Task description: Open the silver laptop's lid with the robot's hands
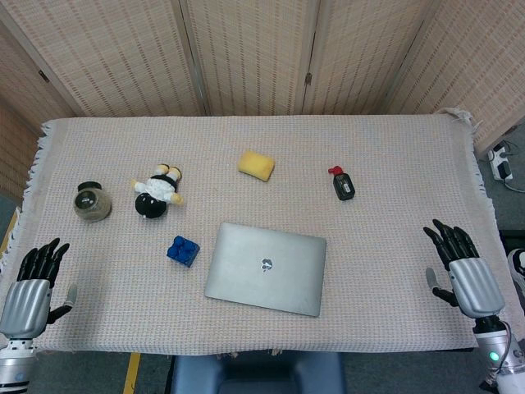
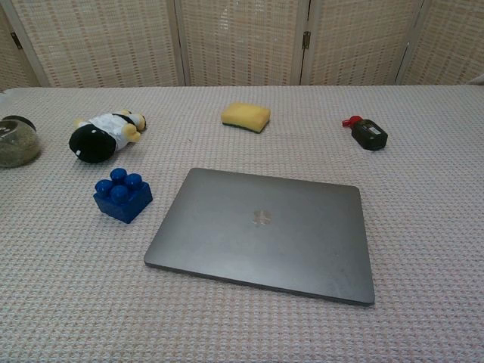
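Note:
The silver laptop [image 1: 266, 268] [image 2: 262, 232] lies flat on the cloth-covered table near the front middle, lid down, logo facing up. My left hand [image 1: 33, 285] hovers at the table's front left corner with its fingers spread and nothing in it. At the front right edge my right hand [image 1: 463, 269] is likewise spread and empty. Both hands are well away from the laptop. Neither hand shows in the chest view.
A blue toy brick [image 1: 183, 250] [image 2: 122, 194] sits just left of the laptop. Further back lie a penguin plush [image 1: 157, 192] [image 2: 104, 134], a glass jar [image 1: 92, 201] [image 2: 15, 141], a yellow sponge [image 1: 256, 164] [image 2: 246, 116] and a small dark bottle with red cap [image 1: 343, 185] [image 2: 367, 133]. Folding screens stand behind.

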Controlling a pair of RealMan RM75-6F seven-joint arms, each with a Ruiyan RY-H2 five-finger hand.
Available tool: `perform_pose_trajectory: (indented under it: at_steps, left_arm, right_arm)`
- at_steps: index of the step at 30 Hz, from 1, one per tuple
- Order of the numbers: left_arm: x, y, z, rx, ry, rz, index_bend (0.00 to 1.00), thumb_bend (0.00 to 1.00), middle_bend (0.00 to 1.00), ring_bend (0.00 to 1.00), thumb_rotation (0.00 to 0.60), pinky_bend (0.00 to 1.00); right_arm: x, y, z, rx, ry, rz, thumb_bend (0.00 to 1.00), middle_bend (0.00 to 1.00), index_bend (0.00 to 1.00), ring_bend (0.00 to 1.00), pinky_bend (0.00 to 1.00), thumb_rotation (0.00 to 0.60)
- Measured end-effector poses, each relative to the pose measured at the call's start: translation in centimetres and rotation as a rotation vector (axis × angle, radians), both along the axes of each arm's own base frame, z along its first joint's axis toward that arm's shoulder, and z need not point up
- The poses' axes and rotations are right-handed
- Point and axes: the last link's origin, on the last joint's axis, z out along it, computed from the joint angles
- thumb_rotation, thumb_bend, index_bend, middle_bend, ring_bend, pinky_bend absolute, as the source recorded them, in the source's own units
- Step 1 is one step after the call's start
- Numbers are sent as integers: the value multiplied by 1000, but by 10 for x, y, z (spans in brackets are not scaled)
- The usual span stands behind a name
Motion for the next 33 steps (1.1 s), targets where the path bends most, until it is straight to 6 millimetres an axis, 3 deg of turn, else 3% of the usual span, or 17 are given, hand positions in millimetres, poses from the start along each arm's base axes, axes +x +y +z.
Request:
perform_pose_trajectory:
  at_steps: [17, 28, 33]
  left_arm:
    - [2, -1, -1, -21, -18, -26, 51, 523, 56, 0, 600, 0]
    - [6, -1, -1, -42, -19, -46, 53, 523, 60, 0, 600, 0]
    - [8, 0, -1, -52, -17, -57, 54, 523, 61, 0, 600, 0]
  right_arm:
    - [4, -3, -7, 66, -8, 17, 568, 0, 0, 43, 0, 600]
    - [31, -36, -31, 250, -26, 82, 726, 4, 0, 80, 0, 600]
    - [53, -59, -50, 350, -26, 107, 757, 85, 0, 82, 0, 600]
